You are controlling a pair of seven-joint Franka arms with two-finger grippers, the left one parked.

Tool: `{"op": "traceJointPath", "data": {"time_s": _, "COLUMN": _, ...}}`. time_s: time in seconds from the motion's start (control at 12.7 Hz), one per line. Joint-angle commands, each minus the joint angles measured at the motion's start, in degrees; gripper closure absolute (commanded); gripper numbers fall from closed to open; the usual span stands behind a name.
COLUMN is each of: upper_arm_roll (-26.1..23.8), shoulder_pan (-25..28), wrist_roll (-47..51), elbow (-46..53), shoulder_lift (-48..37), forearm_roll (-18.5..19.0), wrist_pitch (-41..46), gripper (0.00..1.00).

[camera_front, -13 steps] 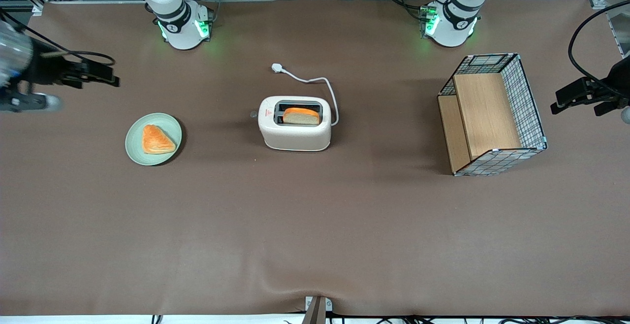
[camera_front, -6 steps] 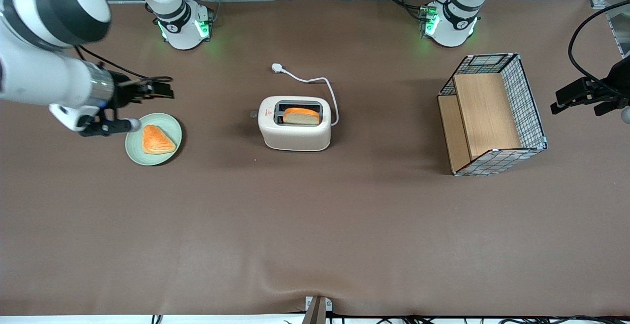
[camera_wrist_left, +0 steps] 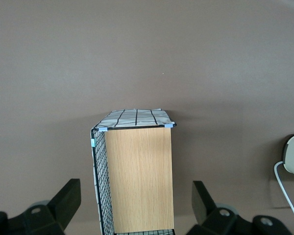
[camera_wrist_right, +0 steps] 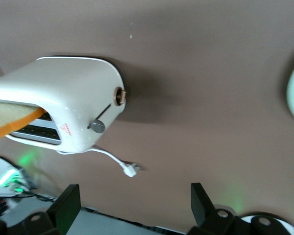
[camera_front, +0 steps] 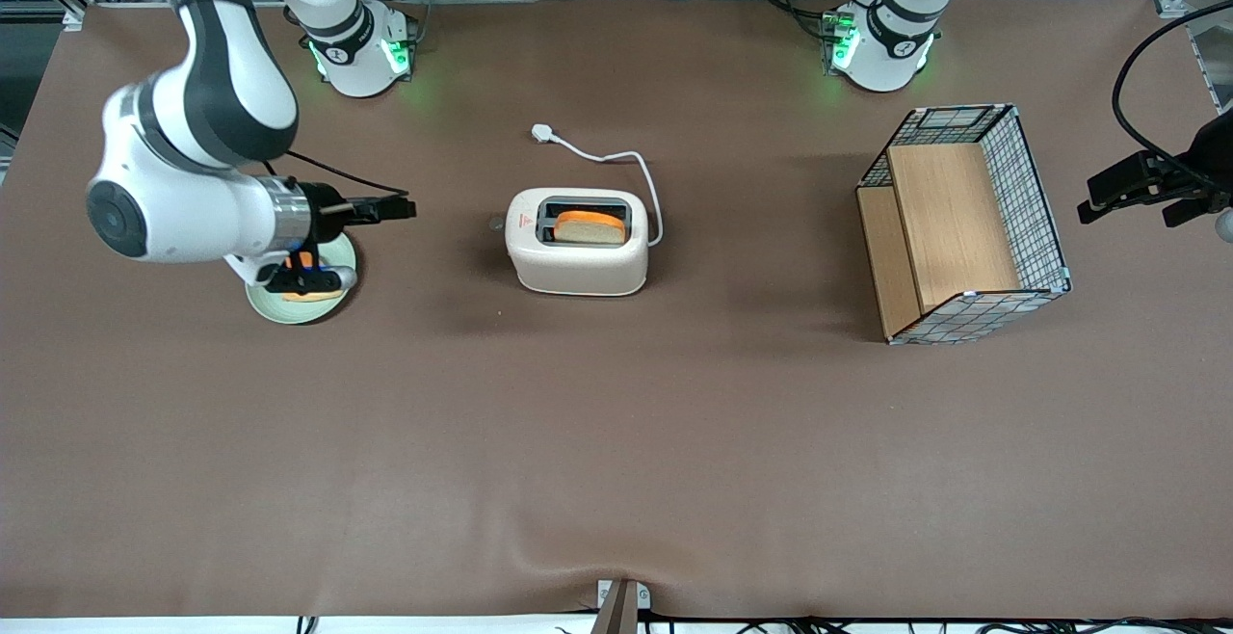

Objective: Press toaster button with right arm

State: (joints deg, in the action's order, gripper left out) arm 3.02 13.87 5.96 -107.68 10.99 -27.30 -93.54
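The cream-white toaster [camera_front: 576, 263] stands mid-table with a bread slice [camera_front: 590, 226] in one slot; it also shows in the right wrist view [camera_wrist_right: 63, 93]. The toaster button [camera_wrist_right: 96, 126], a small grey knob, sticks out of the short end that faces the working arm's end of the table [camera_front: 495, 224]. The right arm [camera_front: 193, 162] reaches over the green plate. My gripper [camera_front: 400, 209] points at that short end, about a hand's width away from it. It is open [camera_wrist_right: 134, 192] and holds nothing.
A green plate [camera_front: 279, 311] with an orange pastry lies mostly under the arm's wrist. The toaster's white cord and plug [camera_front: 544, 133] trail toward the arm bases. A wire basket with a wooden shelf [camera_front: 963, 220] stands toward the parked arm's end.
The right arm has swung in from the table's end toward the toaster. It now covers most of the plate, and the gripper is much closer to the toaster's short end.
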Motion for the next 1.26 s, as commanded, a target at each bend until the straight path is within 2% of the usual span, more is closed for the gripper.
{"op": "traceJointPath", "data": {"time_s": 0.0, "upper_arm_roll": 0.5, "shoulder_pan": 1.8, "wrist_roll": 0.7, "elbow": -1.5, "shoulder_lift": 1.0, "forearm_roll": -4.7, "wrist_pitch": -0.9, "gripper": 0.00}}
{"op": "traceJointPath", "data": {"time_s": 0.32, "upper_arm_roll": 0.5, "shoulder_pan": 6.5, "wrist_roll": 0.7, "elbow": -2.4, "shoulder_lift": 2.9, "forearm_roll": -5.6, "wrist_pitch": -0.9, "gripper": 0.00}}
{"op": "traceJointPath", "data": {"time_s": 0.63, "upper_arm_roll": 0.5, "shoulder_pan": 8.4, "wrist_roll": 0.7, "elbow": -5.9, "shoulder_lift": 3.7, "forearm_roll": -10.3, "wrist_pitch": -6.0, "gripper": 0.03}}
{"op": "traceJointPath", "data": {"time_s": 0.79, "upper_arm_roll": 0.5, "shoulder_pan": 8.5, "wrist_roll": 0.6, "elbow": -5.7, "shoulder_lift": 5.3, "forearm_roll": -14.4, "wrist_pitch": -6.7, "gripper": 0.17}}
{"op": "traceJointPath", "data": {"time_s": 1.03, "upper_arm_roll": 0.5, "shoulder_pan": 8.7, "wrist_roll": 0.6, "elbow": -5.7, "shoulder_lift": 5.9, "forearm_roll": -15.5, "wrist_pitch": -6.8, "gripper": 0.34}}
{"op": "traceJointPath", "data": {"time_s": 1.18, "upper_arm_roll": 0.5, "shoulder_pan": 8.7, "wrist_roll": 0.6, "elbow": -5.6, "shoulder_lift": 6.2, "forearm_roll": -16.6, "wrist_pitch": -6.8, "gripper": 0.63}}
